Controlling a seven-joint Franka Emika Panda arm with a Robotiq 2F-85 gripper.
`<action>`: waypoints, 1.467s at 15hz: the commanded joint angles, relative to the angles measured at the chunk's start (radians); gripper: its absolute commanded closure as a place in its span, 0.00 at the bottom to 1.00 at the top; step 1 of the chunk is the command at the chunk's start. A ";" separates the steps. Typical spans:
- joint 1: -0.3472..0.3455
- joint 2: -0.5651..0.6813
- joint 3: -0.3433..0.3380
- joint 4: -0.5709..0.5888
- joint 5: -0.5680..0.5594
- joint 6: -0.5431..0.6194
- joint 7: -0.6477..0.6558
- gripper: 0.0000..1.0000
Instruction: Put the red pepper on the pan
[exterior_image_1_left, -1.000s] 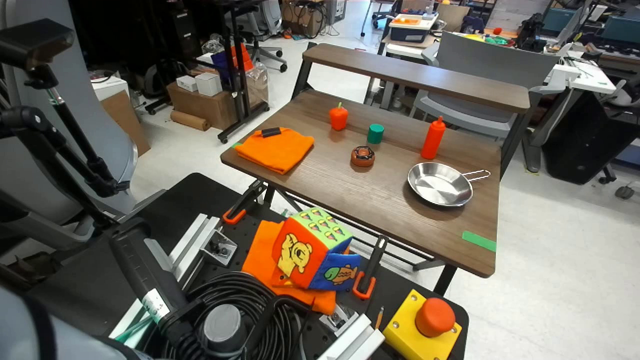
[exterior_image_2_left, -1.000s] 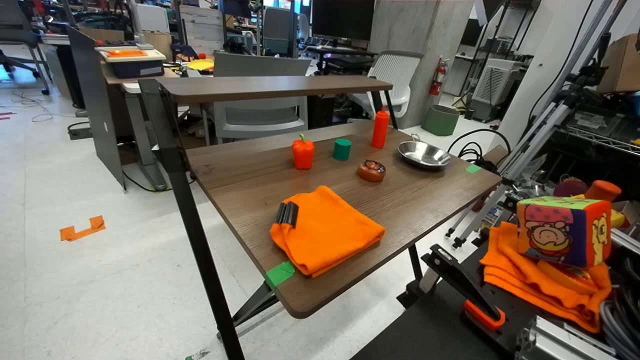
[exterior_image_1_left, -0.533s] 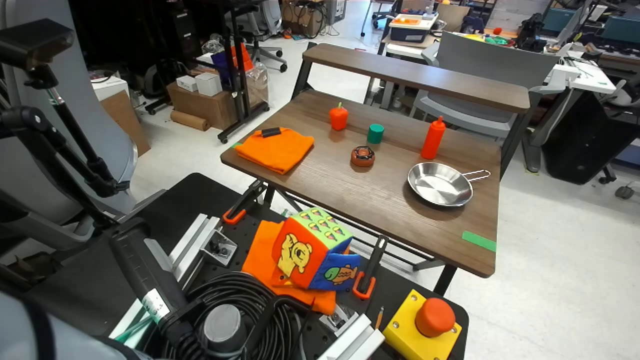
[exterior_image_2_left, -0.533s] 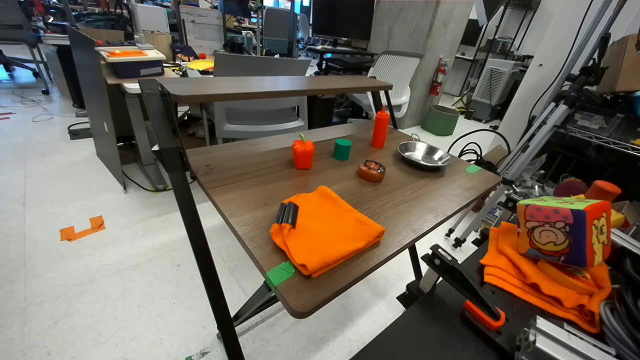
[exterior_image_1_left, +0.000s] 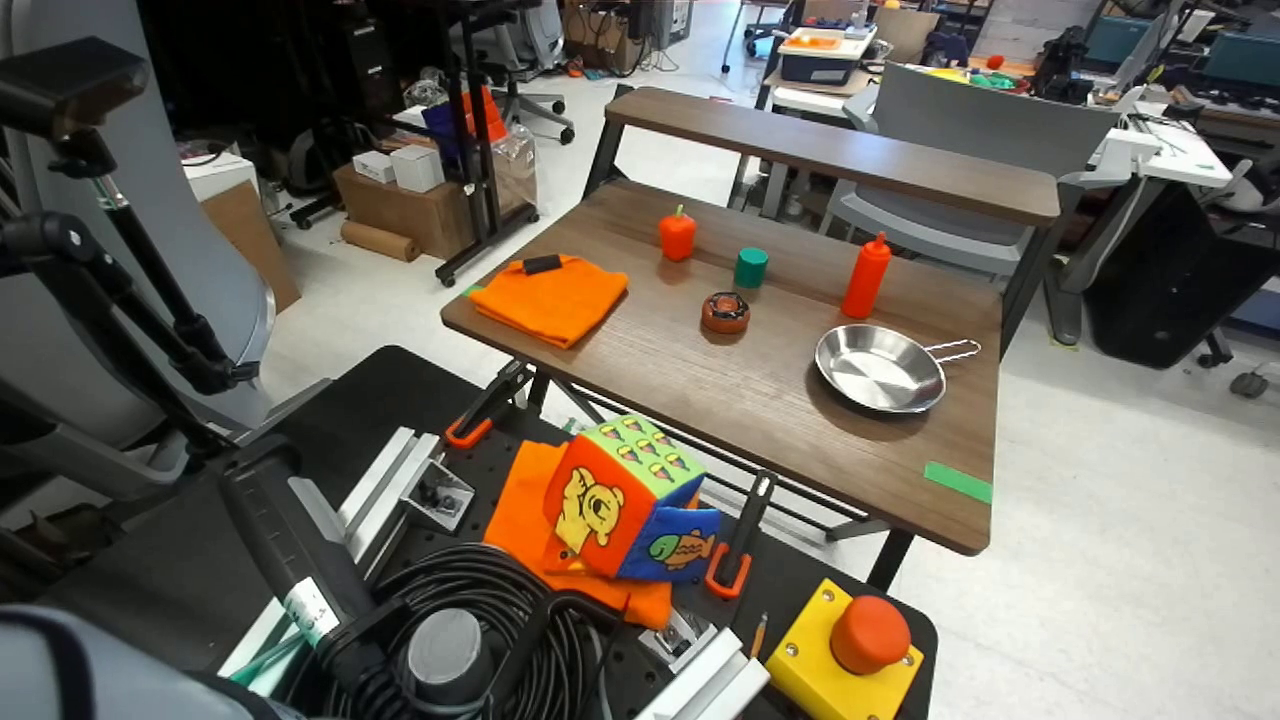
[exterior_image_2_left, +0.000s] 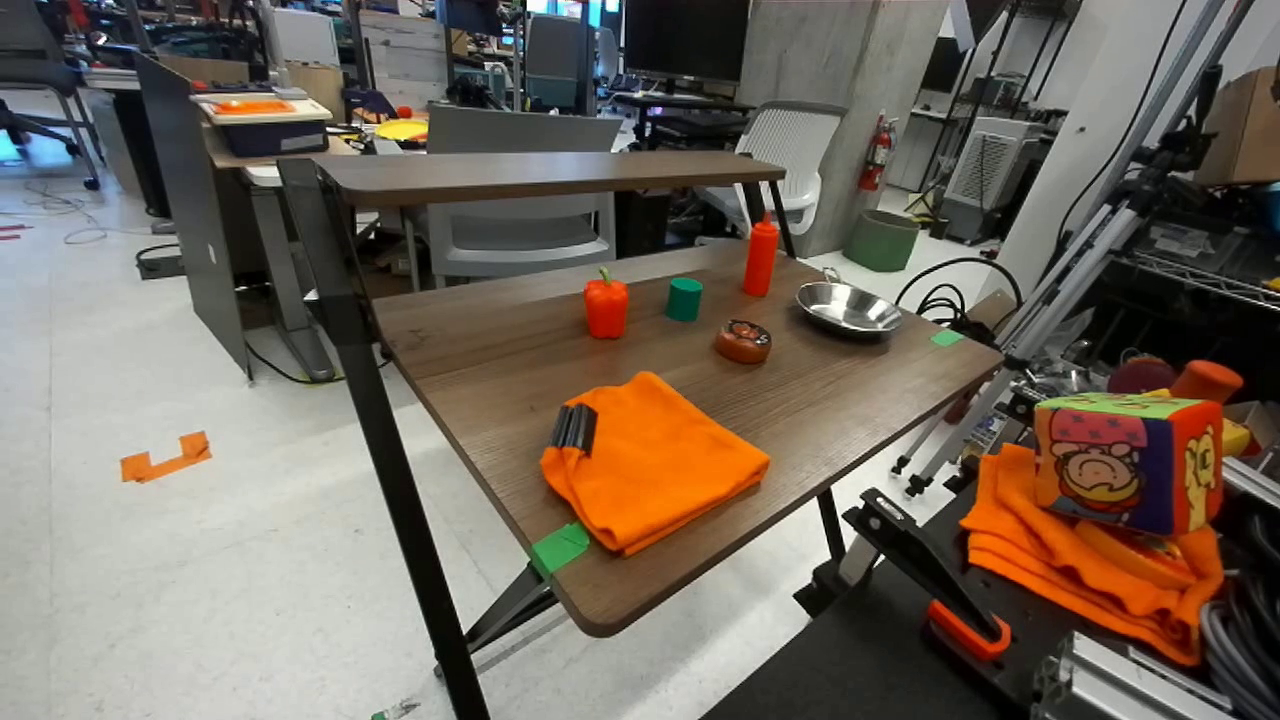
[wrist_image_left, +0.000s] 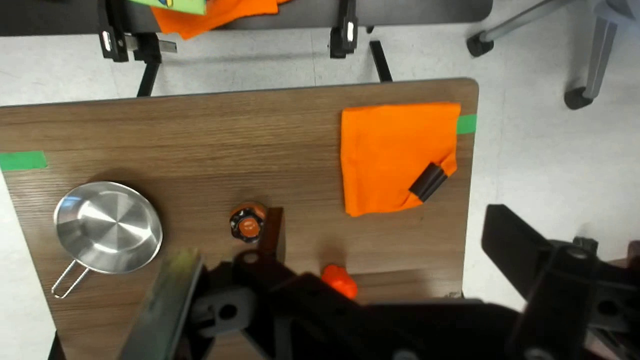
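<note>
Notice grey arm (exterior_image_1_left: 140, 690) moved slightly lower than before, at corner of an exterior view. See gripper (wrist_image_left: 387, 225) with jaws wide apart, and red pepper (exterior_image_1_left: 677, 239) upright on table (exterior_image_1_left: 740, 375), partly hidden by gripper in wrist view and well apart from pan (exterior_image_1_left: 880, 370)

Bright light lays soft shadows on the table (exterior_image_1_left: 700, 385) and glare on the pan (wrist_image_left: 108, 227), the near end effector (wrist_image_left: 384, 212) dark and blurred.

Free air above pan (exterior_image_1_left: 882, 370), bottle (exterior_image_1_left: 867, 282) nearby
</note>
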 joint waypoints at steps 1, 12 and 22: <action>-0.020 0.224 -0.001 0.168 -0.036 0.066 0.112 0.00; 0.045 0.710 -0.081 0.593 -0.097 0.019 0.363 0.00; 0.123 0.999 -0.124 0.895 -0.080 -0.103 0.394 0.00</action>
